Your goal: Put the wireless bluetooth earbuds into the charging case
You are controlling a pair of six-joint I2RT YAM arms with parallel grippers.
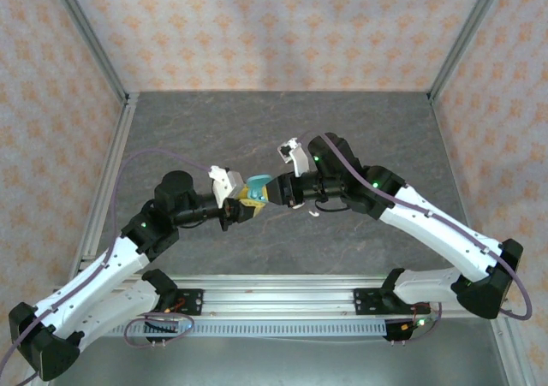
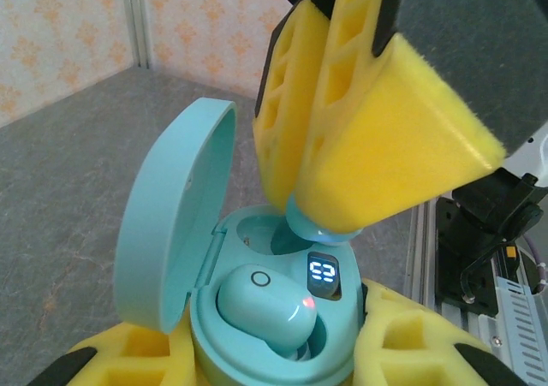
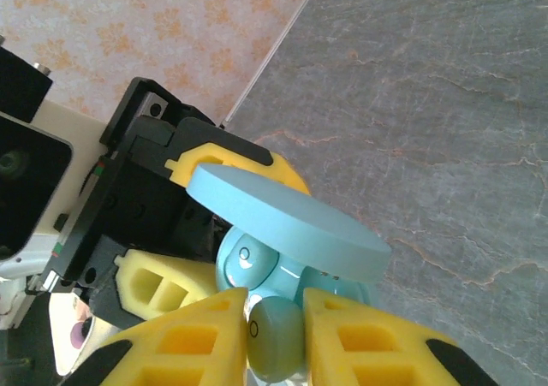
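Note:
My left gripper [image 1: 242,204] is shut on the pale teal charging case [image 2: 205,322], yellow pads on both sides, and the lid [image 2: 171,223] stands open. One teal earbud [image 2: 265,305] sits in the near slot with a red light on. The far slot [image 2: 261,232] is empty. My right gripper [image 3: 276,330] is shut on the second teal earbud [image 3: 276,343]. That earbud [image 2: 321,228] hangs just above the far slot's edge, beside the lit display [image 2: 323,275]. In the top view both grippers meet at the case [image 1: 257,187] over mid-table.
A small white piece [image 1: 313,216] lies on the grey table [image 1: 360,129] just under the right arm. Patterned walls with metal posts close in the back and sides. The rail [image 1: 274,296] carrying the arm bases runs along the near edge.

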